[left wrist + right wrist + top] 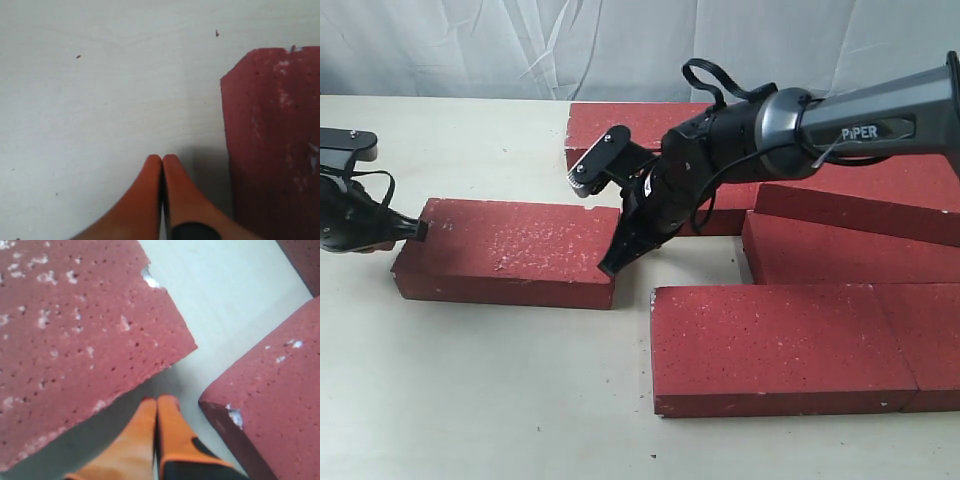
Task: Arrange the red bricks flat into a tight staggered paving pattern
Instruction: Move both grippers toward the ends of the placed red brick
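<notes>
Lying flat at centre left, one red brick [515, 250] sits between the left claw [420, 228] and right claw [612, 266], both pressed together, empty. Other red bricks [800, 340] cluster at right.

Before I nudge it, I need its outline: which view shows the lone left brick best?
The exterior view: the lone brick lies flat, nearly whole in frame. The left wrist view shows only one end beside the shut left gripper; the right wrist view only a speckled corner.

bare table [490, 400] at left, narrow gap between lone brick [510, 250] and front brick [780, 345]
</notes>
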Controlling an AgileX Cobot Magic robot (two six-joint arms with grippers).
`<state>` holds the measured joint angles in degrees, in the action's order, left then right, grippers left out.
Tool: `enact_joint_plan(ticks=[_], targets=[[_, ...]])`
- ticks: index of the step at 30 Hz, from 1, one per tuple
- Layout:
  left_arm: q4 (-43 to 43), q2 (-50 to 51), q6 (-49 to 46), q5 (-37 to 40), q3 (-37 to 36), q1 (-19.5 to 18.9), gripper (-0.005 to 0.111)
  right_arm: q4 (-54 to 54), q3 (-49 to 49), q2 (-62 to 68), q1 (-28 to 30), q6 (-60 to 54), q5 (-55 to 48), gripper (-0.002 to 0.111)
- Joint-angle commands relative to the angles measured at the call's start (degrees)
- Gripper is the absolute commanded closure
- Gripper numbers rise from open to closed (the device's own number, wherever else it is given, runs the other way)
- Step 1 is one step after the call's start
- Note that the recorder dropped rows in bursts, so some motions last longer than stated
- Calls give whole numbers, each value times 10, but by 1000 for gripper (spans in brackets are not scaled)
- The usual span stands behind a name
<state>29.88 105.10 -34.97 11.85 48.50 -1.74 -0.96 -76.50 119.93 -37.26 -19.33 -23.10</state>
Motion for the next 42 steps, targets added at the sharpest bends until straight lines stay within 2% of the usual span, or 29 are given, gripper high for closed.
enact_joint_plan(ticks=[1,16,21,29,36,42], targets=[[2,0,0,6,3,3,107,4,-6,10,0,-2,10,109],[11,-4,-2,96,16,3,107,15,-28,15,-5,-2,-37,109],[123,-4,-144,149,16,3,107,17,-28,15,-25,-3,-35,109],[120,-20,-153,217,16,3,107,-2,-28,-20,-27,-6,-109,109],[125,-11,-169,231,16,3,107,-14,-28,-20,-27,-6,-106,109],[140,-2,-181,233,16,3,107,-67,-28,-7,-27,18,-96,109]])
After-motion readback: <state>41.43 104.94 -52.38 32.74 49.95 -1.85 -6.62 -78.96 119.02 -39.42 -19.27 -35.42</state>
